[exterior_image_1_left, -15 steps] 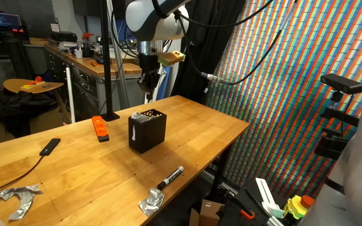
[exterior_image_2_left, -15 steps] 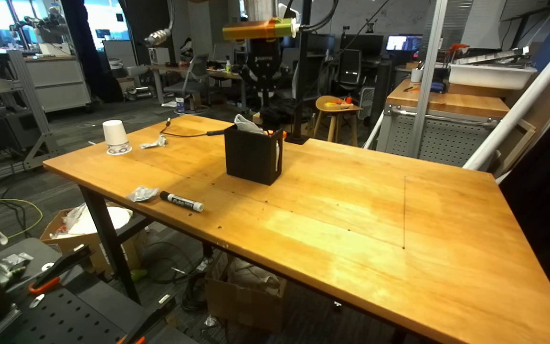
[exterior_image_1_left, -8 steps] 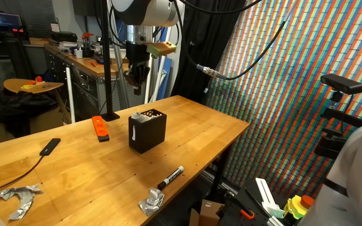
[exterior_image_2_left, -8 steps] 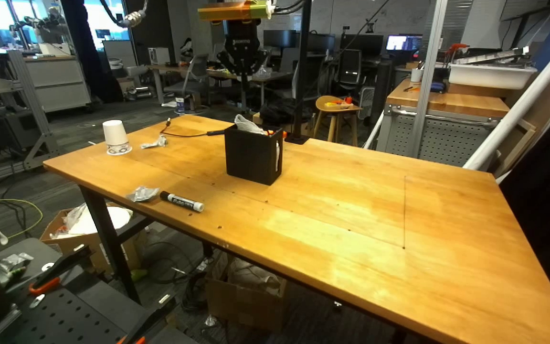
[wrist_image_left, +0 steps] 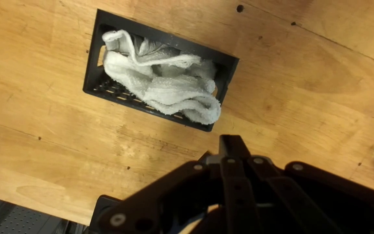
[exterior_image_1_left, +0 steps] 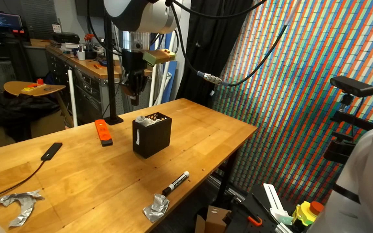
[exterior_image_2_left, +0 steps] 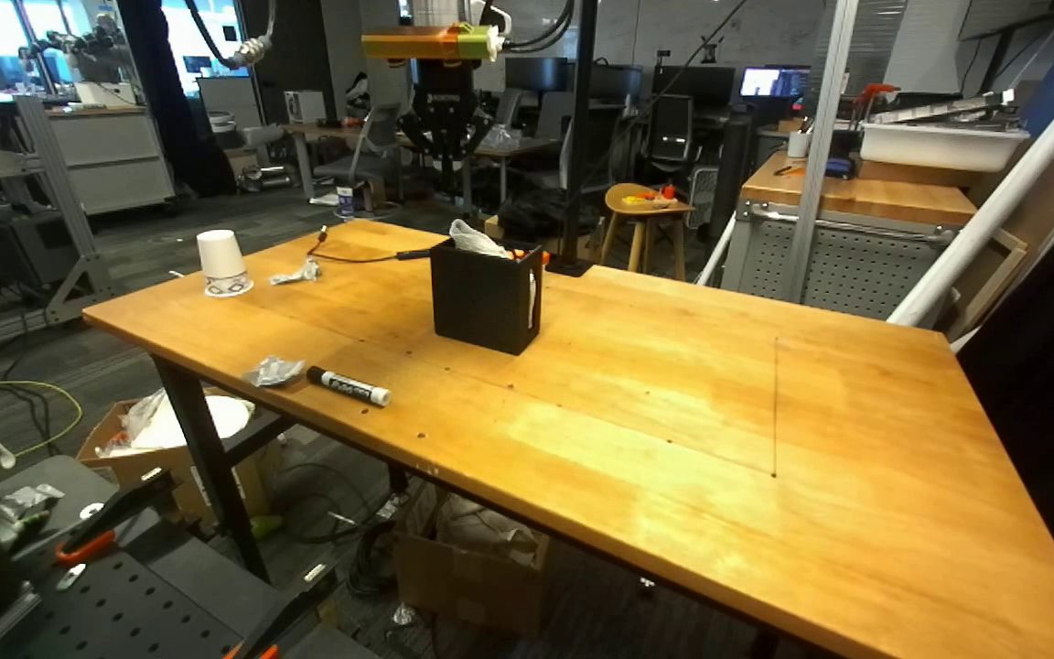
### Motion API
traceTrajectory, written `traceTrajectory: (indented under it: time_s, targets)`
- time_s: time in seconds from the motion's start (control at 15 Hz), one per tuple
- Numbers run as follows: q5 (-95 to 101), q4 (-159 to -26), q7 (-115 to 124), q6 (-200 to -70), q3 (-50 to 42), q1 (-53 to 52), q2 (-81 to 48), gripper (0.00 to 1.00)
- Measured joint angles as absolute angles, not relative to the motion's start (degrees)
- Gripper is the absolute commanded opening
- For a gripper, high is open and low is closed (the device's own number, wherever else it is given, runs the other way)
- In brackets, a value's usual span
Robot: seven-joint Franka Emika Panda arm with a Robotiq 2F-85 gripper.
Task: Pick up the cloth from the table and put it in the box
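The grey-white cloth [wrist_image_left: 180,87] lies bunched inside the black box [wrist_image_left: 174,40]. One end of the cloth rests over the box's rim at a corner. The box [exterior_image_1_left: 155,137] stands upright on the table, and the cloth [exterior_image_1_left: 145,121] sticks up a little above its top. The cloth [exterior_image_2_left: 477,240] also shows above the box [exterior_image_2_left: 481,297] in an exterior view. My gripper [wrist_image_left: 234,143] is shut and empty, with its fingers together. In both exterior views the gripper [exterior_image_1_left: 135,101] [exterior_image_2_left: 446,174] hangs in the air, higher than the box and apart from it.
On the wooden table [exterior_image_1_left: 92,174] lie an orange tool [exterior_image_1_left: 103,132], a marker [exterior_image_1_left: 175,183], crumpled silver pieces [exterior_image_1_left: 156,207] and a black hub [exterior_image_1_left: 51,151] with a cable. A paper cup [exterior_image_2_left: 220,261] stands near one end. A black post [exterior_image_1_left: 110,81] rises behind the table.
The arm and gripper have moved left in both exterior views, first rising and then coming down slightly. The gripper stays shut. The box and cloth have not moved.
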State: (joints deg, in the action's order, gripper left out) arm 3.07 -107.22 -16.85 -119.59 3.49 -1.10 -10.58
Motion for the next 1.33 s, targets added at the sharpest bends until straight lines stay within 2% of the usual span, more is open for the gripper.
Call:
traceTrajectory:
  time_s: [1.33]
  targets:
    - [4.32, -107.65, -17.43, -119.69, 1.75, 1.68, -17.89, 0.0]
